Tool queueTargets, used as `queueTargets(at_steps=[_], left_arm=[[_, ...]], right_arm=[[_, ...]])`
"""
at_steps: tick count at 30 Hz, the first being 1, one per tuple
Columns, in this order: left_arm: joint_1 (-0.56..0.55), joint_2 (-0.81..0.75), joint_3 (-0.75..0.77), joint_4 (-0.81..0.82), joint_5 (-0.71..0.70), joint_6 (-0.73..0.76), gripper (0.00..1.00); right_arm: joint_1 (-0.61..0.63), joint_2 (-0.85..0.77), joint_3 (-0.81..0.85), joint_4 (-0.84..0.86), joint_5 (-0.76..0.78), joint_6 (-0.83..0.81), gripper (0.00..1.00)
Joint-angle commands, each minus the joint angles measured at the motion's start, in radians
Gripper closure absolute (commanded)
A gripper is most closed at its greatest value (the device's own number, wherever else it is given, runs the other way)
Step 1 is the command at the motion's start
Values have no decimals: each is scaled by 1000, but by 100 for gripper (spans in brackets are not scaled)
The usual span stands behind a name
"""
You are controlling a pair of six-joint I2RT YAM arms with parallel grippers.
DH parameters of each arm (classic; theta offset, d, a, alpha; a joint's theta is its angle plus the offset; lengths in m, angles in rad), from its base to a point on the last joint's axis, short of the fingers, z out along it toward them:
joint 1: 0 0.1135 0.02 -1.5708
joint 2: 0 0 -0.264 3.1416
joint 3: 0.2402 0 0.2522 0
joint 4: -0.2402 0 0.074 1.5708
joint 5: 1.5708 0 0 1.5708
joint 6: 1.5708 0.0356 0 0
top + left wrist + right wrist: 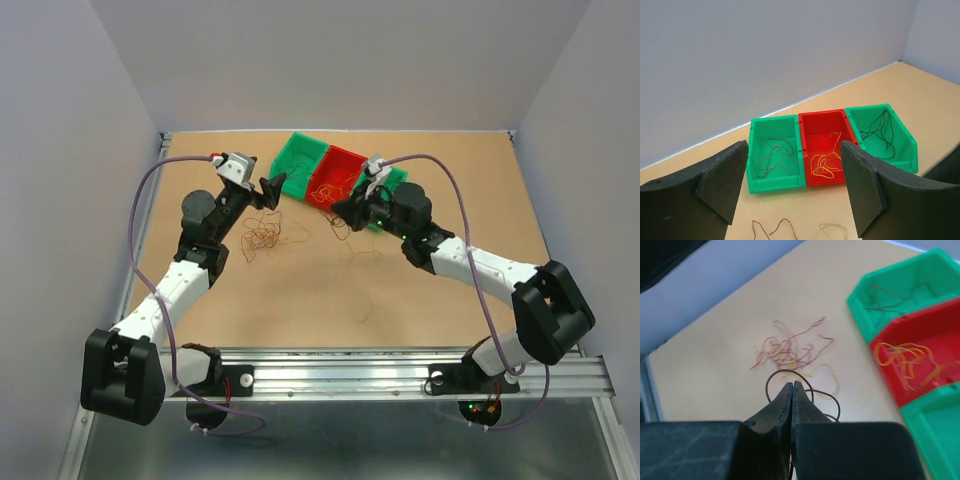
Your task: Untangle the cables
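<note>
A clump of thin red and orange-yellow cables (265, 235) (790, 347) lies on the brown table left of centre. My right gripper (345, 208) (792, 384) is shut on a dark cable (785, 372), which loops round its tips well above the table, between the clump and the bins. My left gripper (272, 190) (793, 146) hangs open and empty over the clump's far side, facing the bins. Two loose strands, a red one (772, 227) and a yellow one (835, 228), lie below its fingers. One more strand (360, 300) lies alone nearer the front.
Three small bins stand in a row at the back. The left green bin (756, 155) (300, 160) holds reddish-dark strands. Orange-yellow strands lie in the red bin (812, 127) (335, 170), dark ones in the right green bin (905, 145) (395, 178). Grey walls enclose the table.
</note>
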Motion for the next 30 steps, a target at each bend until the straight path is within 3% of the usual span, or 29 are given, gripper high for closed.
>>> queueTargets(at_steps=[1, 12, 16, 23, 30], left_arm=[[-7, -13, 25, 53, 23, 18, 15], [-69, 75, 12, 53, 487, 140, 13], [-122, 79, -4, 36, 450, 205, 13], [-132, 52, -7, 19, 401, 225, 13], [-138, 63, -1, 10, 385, 233, 13]], right_arm=[[-86, 1, -73, 320, 106, 257, 100], [-94, -135, -327, 726, 327, 433, 100], [-94, -185, -360, 732, 392, 384, 99], [-103, -114, -259, 519, 557, 255, 99], [-221, 113, -121, 512, 407, 318, 100]])
